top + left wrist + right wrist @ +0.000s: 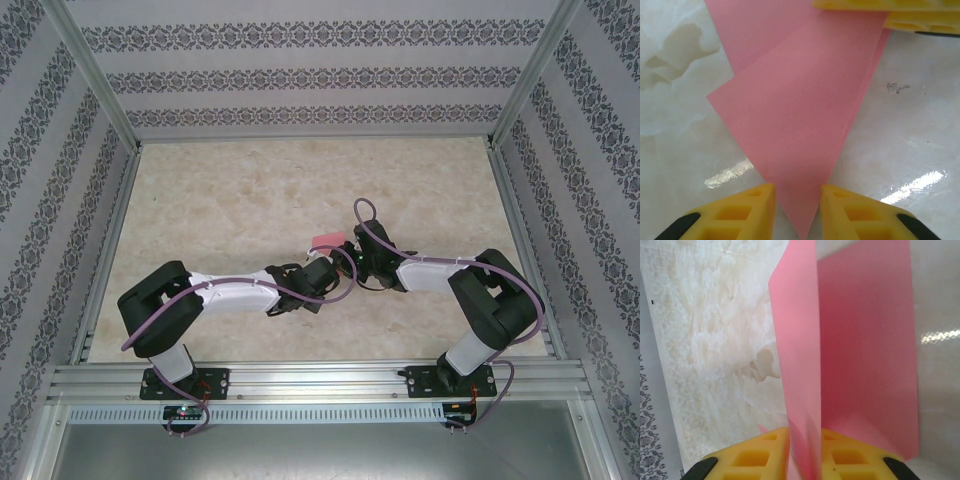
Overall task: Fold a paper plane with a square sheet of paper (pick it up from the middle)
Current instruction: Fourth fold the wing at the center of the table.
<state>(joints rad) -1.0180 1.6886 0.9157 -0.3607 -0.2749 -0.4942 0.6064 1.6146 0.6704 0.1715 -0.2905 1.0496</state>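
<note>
The top camera hangs high over the near edge of the marble table point(250, 200), facing down and forward, far enough to include the patterned walls point(300, 80). The left wrist camera peers along the left gripper point(797, 187) at the tabletop from very close; the right wrist camera does likewise along the right gripper point(804, 430). All three share the pink paper point(327, 240); the left wrist view also catches the right gripper's fingers point(920, 22) at its top edge
</note>
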